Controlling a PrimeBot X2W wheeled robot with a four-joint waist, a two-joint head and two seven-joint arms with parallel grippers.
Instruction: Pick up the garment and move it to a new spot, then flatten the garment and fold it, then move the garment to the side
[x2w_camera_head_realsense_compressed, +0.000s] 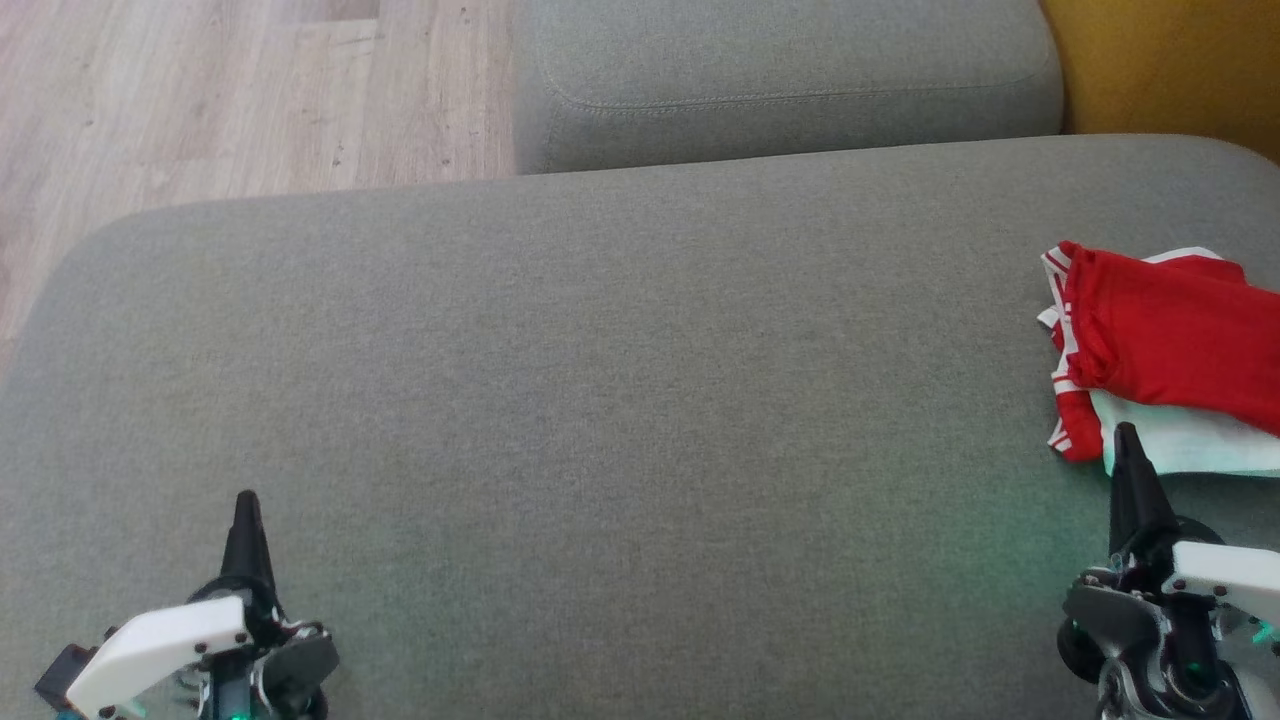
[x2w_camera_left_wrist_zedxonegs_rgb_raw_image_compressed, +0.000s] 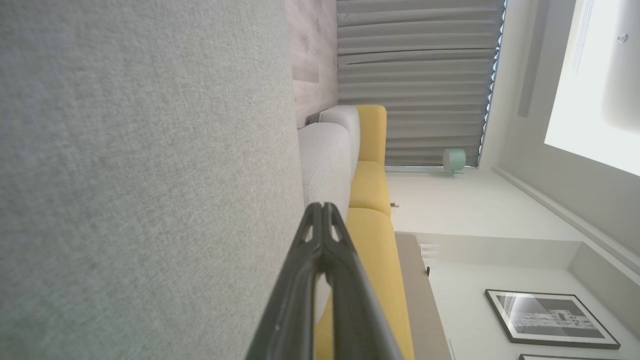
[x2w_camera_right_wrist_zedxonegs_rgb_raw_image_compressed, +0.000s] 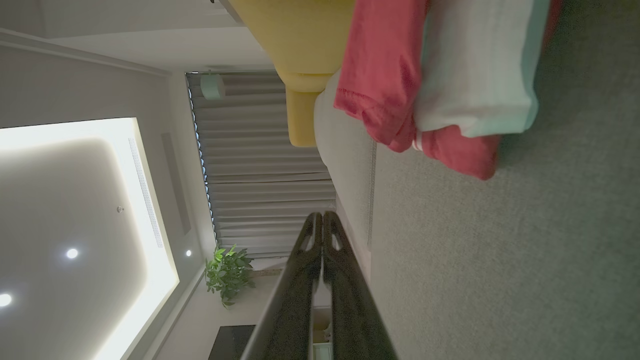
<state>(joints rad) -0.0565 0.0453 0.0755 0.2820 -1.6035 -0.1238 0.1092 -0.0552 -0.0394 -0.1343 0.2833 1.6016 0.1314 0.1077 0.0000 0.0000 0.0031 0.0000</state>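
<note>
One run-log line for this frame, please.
garment: lying at right edge of cushion | left gripper: shut, empty | right gripper: shut, empty, beside garment

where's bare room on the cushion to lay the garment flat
Bare: the cushion from its left edge to the garment, from the left gripper up to the far cushion. Crowded: the right edge, with the garment by the right gripper.

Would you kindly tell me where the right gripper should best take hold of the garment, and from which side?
Probably the striped red edge at the garment's left end, approached from the open cushion side. The layers seem to bunch there and stand proud of the cushion, while the rest runs out of frame. The right gripper, shut near the white layer, must open first.
</note>
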